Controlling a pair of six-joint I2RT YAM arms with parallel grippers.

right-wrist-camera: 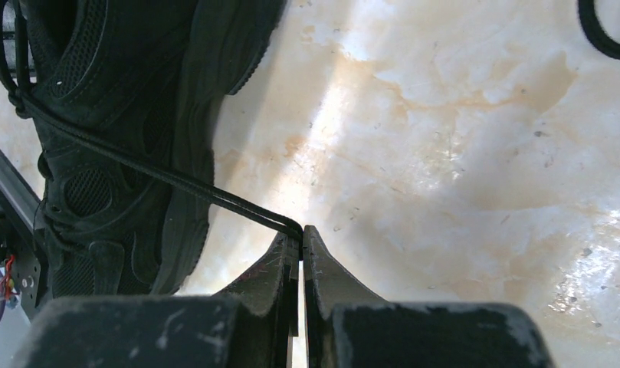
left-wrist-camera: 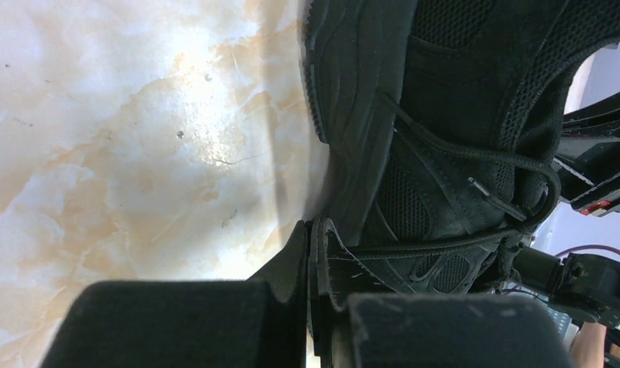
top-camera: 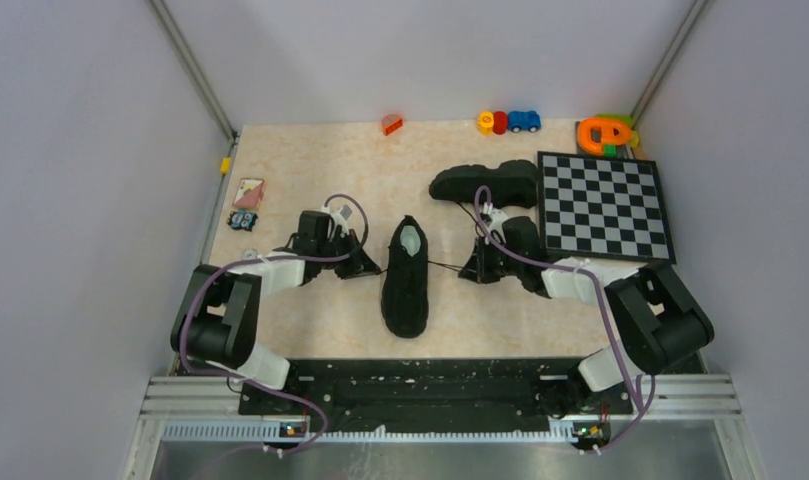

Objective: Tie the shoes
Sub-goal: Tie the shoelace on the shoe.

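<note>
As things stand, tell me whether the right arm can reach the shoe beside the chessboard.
Probably, once freed: that shoe lies close beyond the right gripper, and nothing seems to stand between them, but the gripper is shut on a lace of the near shoe.

Even, bright overhead light; glare patches on the marble table (right-wrist-camera: 444, 138) in both wrist views. Near fingers (left-wrist-camera: 176, 322) blurred, black shoe (left-wrist-camera: 444, 153) underexposed.

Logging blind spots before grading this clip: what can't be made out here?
Top view: any knot on the centre shoe; thin black laces vanish against the black upper.
Top view: lacing of the far shoe, too small and dark.
Wrist views: rest of the centre shoe, cut off by frame edges.
</note>
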